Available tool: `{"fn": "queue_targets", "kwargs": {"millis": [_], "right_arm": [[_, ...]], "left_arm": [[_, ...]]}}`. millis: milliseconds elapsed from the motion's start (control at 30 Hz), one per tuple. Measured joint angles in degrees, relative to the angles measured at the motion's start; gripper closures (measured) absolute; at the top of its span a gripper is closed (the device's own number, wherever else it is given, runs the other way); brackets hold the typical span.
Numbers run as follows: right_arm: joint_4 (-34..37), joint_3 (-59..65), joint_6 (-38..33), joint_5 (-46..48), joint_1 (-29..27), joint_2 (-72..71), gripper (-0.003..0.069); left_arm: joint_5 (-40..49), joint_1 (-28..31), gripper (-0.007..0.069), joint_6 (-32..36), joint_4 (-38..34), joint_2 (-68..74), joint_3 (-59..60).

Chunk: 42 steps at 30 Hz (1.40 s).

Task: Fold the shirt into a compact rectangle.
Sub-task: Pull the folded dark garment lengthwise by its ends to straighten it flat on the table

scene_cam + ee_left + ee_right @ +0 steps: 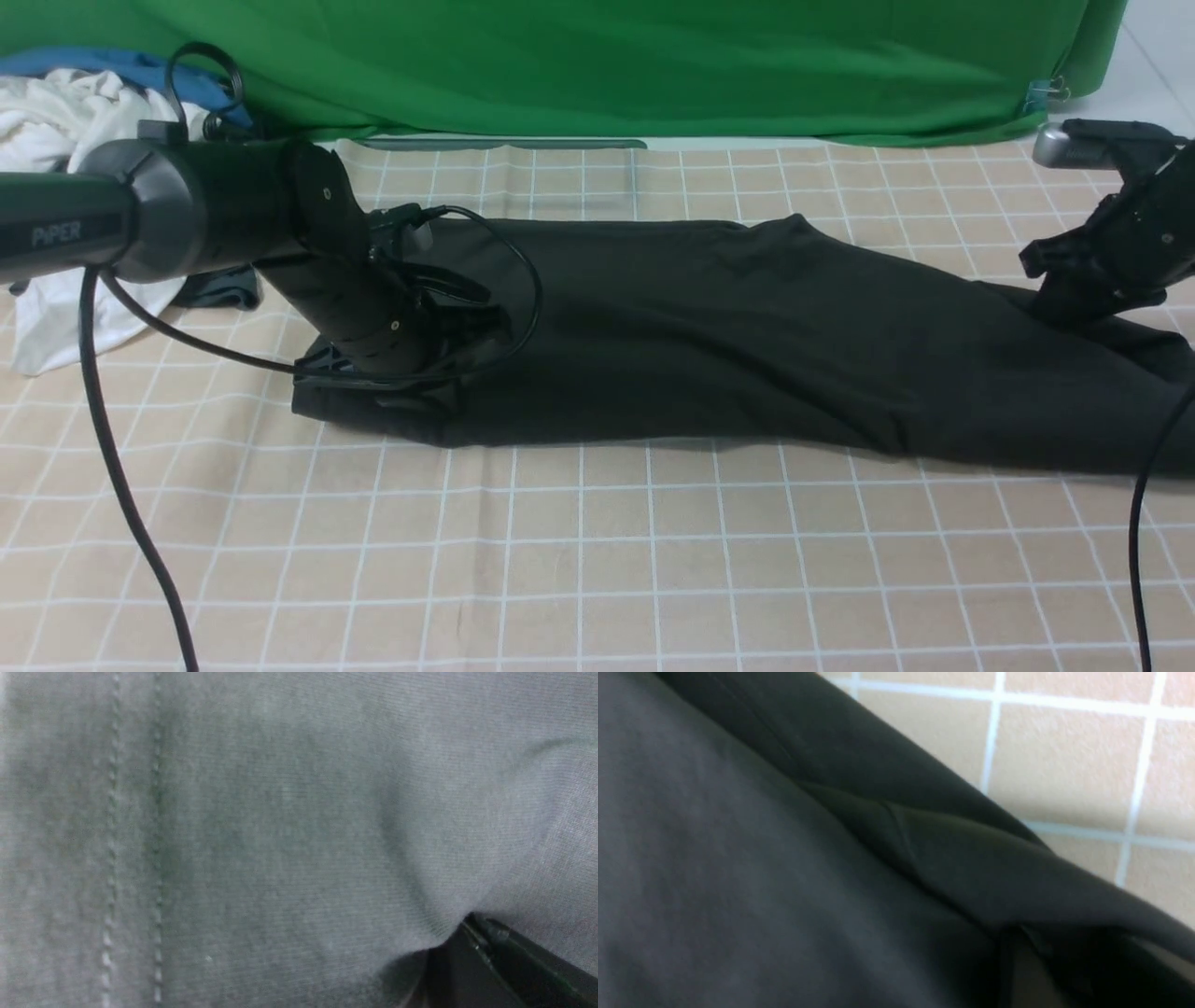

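Closest to us lies the beige checked tablecloth [597,569], with our left arm's black cable [121,485] trailing across it. Beyond that stretch, the shirt [747,345] lies as a long black band across the middle of the table, running from left of centre out past the right edge of the front view.

Our left gripper [448,341] is down on the shirt's left end, sunk into a rumple of cloth. The left wrist view gives us only grey-looking fabric with a double-stitched hem [135,858] and one black finger [476,970] with cloth bulging over it, so we cannot tell whether the jaws are parted or clamped.

Our right gripper [1064,289] rests at the shirt's right end, along its far edge. The right wrist view shows folded dark layers against the tablecloth, and there too we cannot tell how the jaws stand.

Farther back on the left, a small dark grey garment [219,287] lies just beside a white garment [56,121], with a blue cloth [93,63] behind them. A green backdrop [607,65] closes the far edge.
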Motion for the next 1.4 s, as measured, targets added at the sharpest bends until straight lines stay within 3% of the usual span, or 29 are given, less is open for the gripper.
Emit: {"fn": "queue_targets", "kwargs": {"millis": [200,467,567,767,833,1400], "right_arm": [[0.11,0.00,-2.11,2.01,1.15,0.00,0.0219],[0.06,0.00,-2.93,5.72,3.58,0.00,0.0193],[-0.01,0.00,-2.93,6.29,4.31,0.00,0.0255],[-0.72,0.00,-2.93,7.38,4.84,0.10,0.0561],[-0.84,0.00,-2.93,7.66,4.84,0.27,0.0613],[-3.17,-1.84,0.01,4.29,4.11,-4.63,0.0620]], "left_arm": [[0.00,0.00,0.0612,-0.05,0.06,0.00,0.00],[-0.05,0.00,0.0612,-0.44,0.06,0.00,0.00],[-0.05,0.00,0.0612,-0.44,0.06,0.00,0.00],[-0.05,0.00,0.0612,-0.50,0.06,0.00,0.00],[-0.10,0.00,0.0612,-0.50,0.11,0.00,0.00],[-0.05,-0.29,0.0612,-0.59,0.89,0.00,-0.06]]}}
